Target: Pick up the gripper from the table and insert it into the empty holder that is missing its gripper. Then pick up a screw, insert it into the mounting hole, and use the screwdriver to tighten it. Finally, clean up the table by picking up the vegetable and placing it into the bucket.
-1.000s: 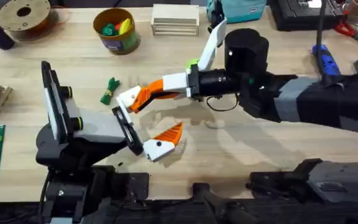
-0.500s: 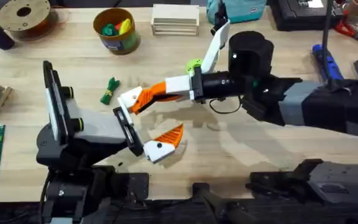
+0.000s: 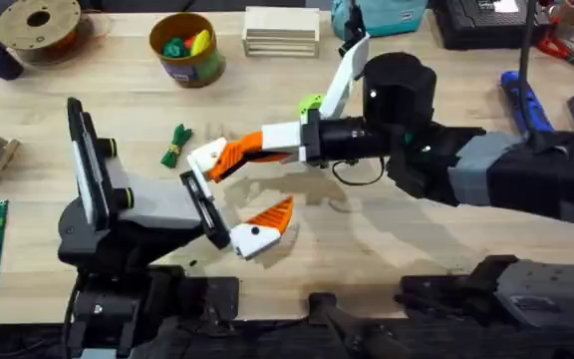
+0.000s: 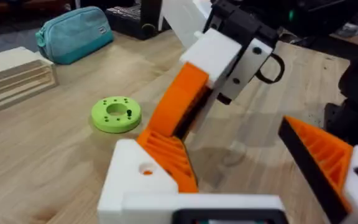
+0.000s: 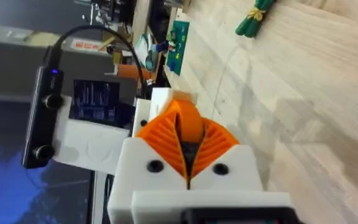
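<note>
Over the wooden table [image 3: 397,249], the right pincer [image 3: 229,157] grips the gripper [image 4: 182,102], partly hidden; left pincer [image 3: 235,204] gapes empty.

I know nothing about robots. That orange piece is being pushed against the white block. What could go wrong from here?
1. The right pincer holds the orange finger at a slant against the holder. It might jam or slip out instead of seating.
2. The vegetable lies on the table close to the holder, so a slip there could knock it aside.
3. The left pincer stands wide open, and a hard push might shove the holder off line.
</note>
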Tool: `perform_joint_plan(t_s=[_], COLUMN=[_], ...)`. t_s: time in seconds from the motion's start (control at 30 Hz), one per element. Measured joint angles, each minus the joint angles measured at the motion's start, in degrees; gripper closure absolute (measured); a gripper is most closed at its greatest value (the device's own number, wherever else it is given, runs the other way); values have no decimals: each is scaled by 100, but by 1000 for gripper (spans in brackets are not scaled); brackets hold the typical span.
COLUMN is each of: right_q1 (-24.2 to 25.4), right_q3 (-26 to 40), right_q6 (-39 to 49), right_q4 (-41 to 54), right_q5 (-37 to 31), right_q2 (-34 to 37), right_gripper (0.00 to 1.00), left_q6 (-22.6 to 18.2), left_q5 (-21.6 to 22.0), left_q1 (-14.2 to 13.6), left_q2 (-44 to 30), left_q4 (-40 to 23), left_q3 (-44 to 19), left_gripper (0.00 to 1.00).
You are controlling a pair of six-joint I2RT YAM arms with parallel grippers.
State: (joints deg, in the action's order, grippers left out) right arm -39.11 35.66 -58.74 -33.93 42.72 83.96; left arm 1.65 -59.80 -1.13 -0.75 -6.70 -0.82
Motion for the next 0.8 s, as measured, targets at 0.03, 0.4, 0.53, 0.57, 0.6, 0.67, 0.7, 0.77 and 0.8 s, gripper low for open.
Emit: perform_joint_plan(t_s=[0.03,0.4,0.53,0.57,0.6,0.67,0.7,0.77,0.8], right_q1=[-17,-175,-176,-175,-169,-116,-69,17,62], right_q3=[0,0,0,0,0,1,2,0,0], right_q6=[-26,-474,-527,-533,-533,-535,-535,-535,-535], right_q4=[-2,-20,20,23,32,58,72,99,110], right_q5=[-57,-627,-623,-601,-580,-475,-382,-207,-128], right_q2=[0,-33,-33,-33,-33,-33,-33,-33,-33], right_gripper=[995,995,995,995,995,995,995,995,995], left_q6=[11,85,116,125,129,141,142,137,132], left_q5=[17,117,113,113,111,79,47,-28,-65], left_q1=[0,0,0,0,0,-1,-2,-3,-8], left_q2=[0,-6,-5,-7,-7,-6,-7,-4,-6], left_q4=[2,9,9,9,9,7,4,-7,-13], left_q3=[0,0,0,0,0,0,0,-3,-4], left_gripper=[15,15,13,14,14,14,14,15,15])
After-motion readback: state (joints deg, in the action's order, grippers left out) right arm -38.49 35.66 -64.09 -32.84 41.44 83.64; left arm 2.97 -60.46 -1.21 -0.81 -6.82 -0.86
